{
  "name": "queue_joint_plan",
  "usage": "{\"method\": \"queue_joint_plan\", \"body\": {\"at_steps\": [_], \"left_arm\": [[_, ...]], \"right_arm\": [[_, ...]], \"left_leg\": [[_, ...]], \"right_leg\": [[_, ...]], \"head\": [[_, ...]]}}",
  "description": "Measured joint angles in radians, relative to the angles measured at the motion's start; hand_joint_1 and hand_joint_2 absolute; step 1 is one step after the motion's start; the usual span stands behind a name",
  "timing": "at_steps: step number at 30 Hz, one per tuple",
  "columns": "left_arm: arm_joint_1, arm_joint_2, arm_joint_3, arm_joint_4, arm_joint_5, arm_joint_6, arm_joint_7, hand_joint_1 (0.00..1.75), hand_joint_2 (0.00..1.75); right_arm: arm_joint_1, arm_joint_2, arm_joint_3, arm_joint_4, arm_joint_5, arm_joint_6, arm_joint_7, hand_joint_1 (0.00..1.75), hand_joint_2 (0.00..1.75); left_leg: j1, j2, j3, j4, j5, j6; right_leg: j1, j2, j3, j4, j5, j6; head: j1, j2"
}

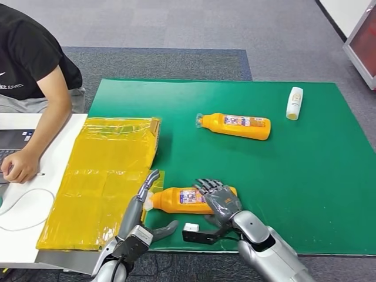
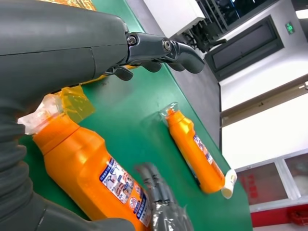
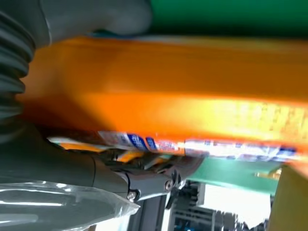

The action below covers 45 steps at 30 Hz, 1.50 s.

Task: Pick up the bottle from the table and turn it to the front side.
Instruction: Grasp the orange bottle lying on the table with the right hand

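Note:
An orange bottle (image 1: 186, 200) lies on its side near the front edge of the green mat (image 1: 310, 176), its wrapped cap (image 1: 148, 203) pointing left and its label (image 2: 125, 185) facing up. My right hand (image 1: 221, 201) lies over the bottle's base end. In the right wrist view the orange bottle (image 3: 181, 82) sits between the thumb (image 3: 91, 14) and the fingers (image 3: 145, 178), so the hand grips it. My left hand (image 1: 144, 226) is open beside the cap with its fingers spread and nothing in it. The left wrist view has the cap (image 2: 38, 118) just under the left fingers (image 2: 163, 48).
A second orange bottle (image 1: 235, 126) lies mid-mat, also seen as the far bottle (image 2: 194, 151). A small white bottle (image 1: 294, 103) lies at the back right. Yellow plastic bags (image 1: 106, 170) cover the mat's left edge. A person's hand (image 1: 19, 167) rests on the white table at the left.

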Motion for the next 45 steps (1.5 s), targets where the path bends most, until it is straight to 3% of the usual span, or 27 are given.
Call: {"method": "queue_joint_plan", "body": {"at_steps": [5, 7, 9, 11, 16, 19, 21, 27, 31, 36, 41, 45], "left_arm": [[0.004, -0.002, 0.013, 0.0, 0.011, 0.013, -0.005, 0.0, 1.75], [0.009, -0.001, 0.018, 0.0, 0.023, 0.027, -0.018, 0.0, 1.75], [0.015, 0.0, 0.023, 0.0, 0.046, 0.047, -0.038, 0.0, 1.75], [0.018, 0.002, 0.028, 0.0, 0.074, 0.07, -0.061, 0.0, 1.75], [0.033, -0.009, 0.054, -0.015, 0.236, 0.128, -0.164, 0.0, 1.75], [0.043, -0.026, 0.073, -0.038, 0.333, 0.157, -0.204, 0.0, 1.75], [0.047, -0.038, 0.085, -0.051, 0.399, 0.163, -0.211, 0.0, 1.75], [0.04, -0.051, 0.111, -0.061, 0.539, 0.078, -0.149, 0.0, 1.75], [0.014, -0.056, 0.114, -0.061, 0.573, 0.001, -0.107, 0.0, 1.75], [-0.028, -0.057, 0.115, -0.053, 0.6, -0.073, -0.06, 0.0, 1.75], [-0.055, -0.057, 0.113, -0.042, 0.603, -0.1, -0.046, 0.0, 1.75], [-0.085, -0.056, 0.099, -0.023, 0.621, -0.186, 0.002, 0.0, 1.75]], "right_arm": [[-0.015, -0.004, 0.0, 0.02, -0.109, 0.005, -0.031, 1.75, 1.75], [0.001, 0.007, -0.047, 0.013, -0.3, 0.039, -0.108, 1.75, 1.75], [0.027, 0.034, -0.139, -0.008, -0.616, 0.136, -0.178, 1.75, 1.75], [0.062, 0.067, -0.221, -0.031, -0.898, 0.217, -0.196, 1.75, 1.75], [0.149, 0.132, -0.353, -0.071, -1.231, 0.35, -0.193, 1.75, 1.75], [0.2, 0.149, -0.395, -0.099, -1.35, 0.36, -0.189, 1.75, 1.75], [0.223, 0.153, -0.404, -0.124, -1.331, 0.323, -0.198, 1.75, 1.75], [0.239, 0.148, -0.344, -0.181, -0.99, 0.142, -0.262, 1.75, 1.75], [0.238, 0.141, -0.276, -0.185, -0.844, 0.065, -0.312, 1.75, 1.75], [0.237, 0.134, -0.211, -0.194, -0.767, -0.009, -0.349, 1.75, 1.75], [0.23, 0.128, -0.177, -0.205, -0.753, -0.026, -0.356, 1.75, 1.75], [0.226, 0.123, -0.164, -0.216, -0.765, -0.032, -0.364, 1.75, 1.75]], "left_leg": [[0.0, 0.0, 0.0, 0.0, 0.003, 0.002], [0.0, -0.001, 0.001, 0.0, 0.003, 0.002], [0.0, 0.0, 0.003, 0.0, 0.001, 0.001], [0.0, 0.0, 0.003, 0.0, 0.001, 0.0], [0.0, -0.001, -0.001, 0.0, 0.002, 0.0], [0.0, -0.003, -0.007, 0.0, 0.003, 0.0], [0.0, -0.002, -0.009, 0.0, 0.003, 0.0], [0.0, -0.002, -0.012, 0.0, 0.003, 0.0], [0.0, -0.002, -0.013, 0.0, 0.003, 0.0], [0.0, -0.002, -0.014, 0.0, 0.003, 0.0], [0.0, -0.002, -0.014, 0.0, 0.003, 0.001], [0.0, -0.002, -0.016, 0.0, 0.003, 0.001]], "right_leg": [[0.0, -0.001, 0.0, 0.0, 0.001, 0.001], [0.0, -0.002, 0.002, 0.0, 0.001, 0.001], [0.0, -0.001, 0.004, 0.0, 0.001, 0.0], [0.0, 0.0, 0.004, 0.0, 0.002, 0.0], [0.001, -0.002, 0.0, 0.001, 0.001, 0.0], [0.0, -0.003, -0.004, 0.001, 0.001, 0.0], [0.0, -0.003, -0.006, 0.001, 0.001, 0.0], [0.0, -0.003, -0.009, 0.001, 0.0, 0.001], [0.0, -0.003, -0.01, 0.001, 0.0, 0.001], [0.0, -0.003, -0.011, 0.001, 0.0, 0.001], [0.0, -0.003, -0.012, 0.001, 0.0, 0.001], [-0.001, -0.004, -0.013, 0.001, 0.0, 0.001]], "head": [[0.0, 0.0], [0.0, 0.0], [0.0, 0.0], [0.0, 0.0], [0.0, 0.0], [0.0, 0.0], [0.0, 0.0], [0.0, 0.0], [0.0, 0.0], [0.0, 0.0], [0.0, 0.0], [0.0, 0.0]]}}
